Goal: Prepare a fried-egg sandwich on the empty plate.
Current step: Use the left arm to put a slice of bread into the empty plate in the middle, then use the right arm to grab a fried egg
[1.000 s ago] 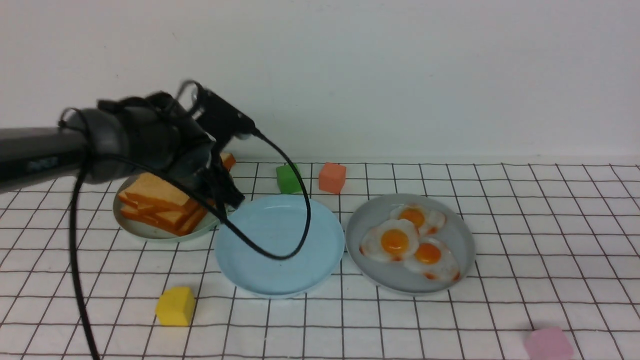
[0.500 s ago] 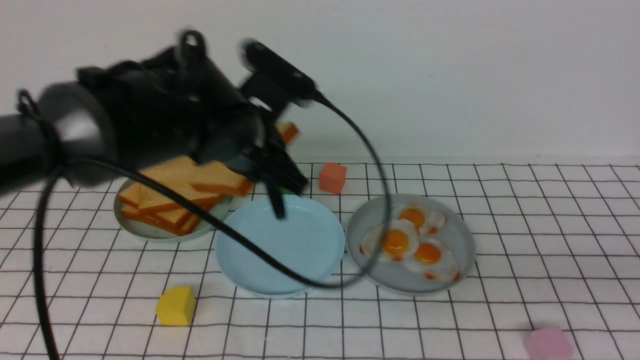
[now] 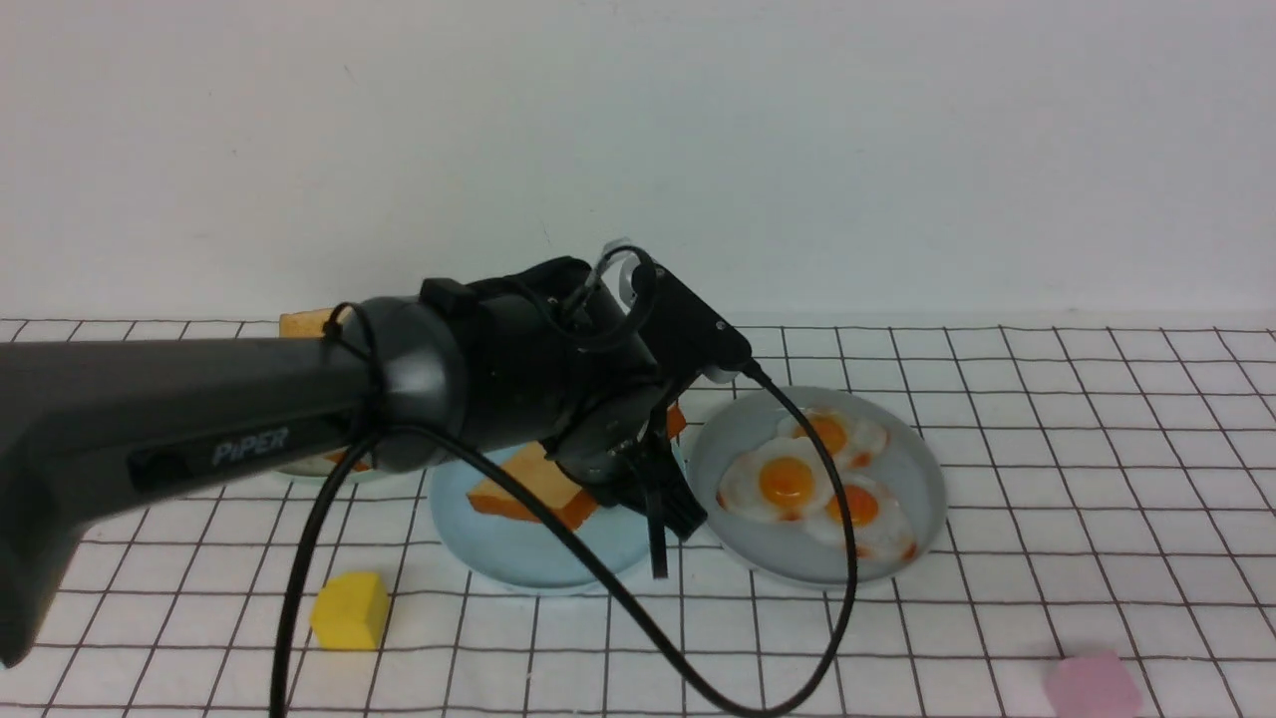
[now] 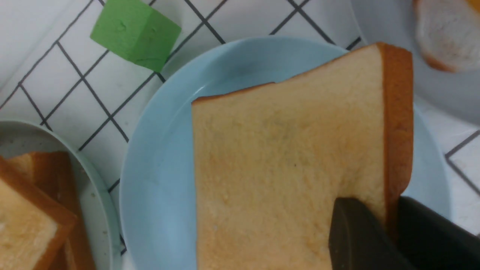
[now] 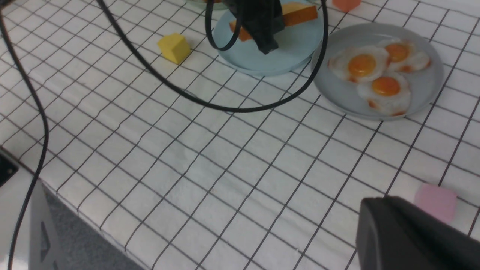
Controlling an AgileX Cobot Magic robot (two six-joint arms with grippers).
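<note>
White gridded cloth covers the tabletop [image 3: 1097,419]. One toast slice [image 4: 285,161] hangs low over the blue plate [image 4: 157,195], pinched at its edge by the left end effector [image 4: 375,206]; I can't tell if it touches. I'd say an egg and a second slice are still to come. The right end effector [image 5: 408,232] sits pressed together. Three plates, three fried eggs [image 3: 797,484], four blocks [image 3: 349,610]; the toast pile [image 4: 22,232] is mostly hidden.

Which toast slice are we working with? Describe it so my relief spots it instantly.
On the gridded cloth, find the sky-blue plate beside the grey plate of eggs. The toast slice over it is pinched at one edge by the jaws of the left gripper. Unlike the toast pile on the other neighbouring plate, it is single and held.
</note>
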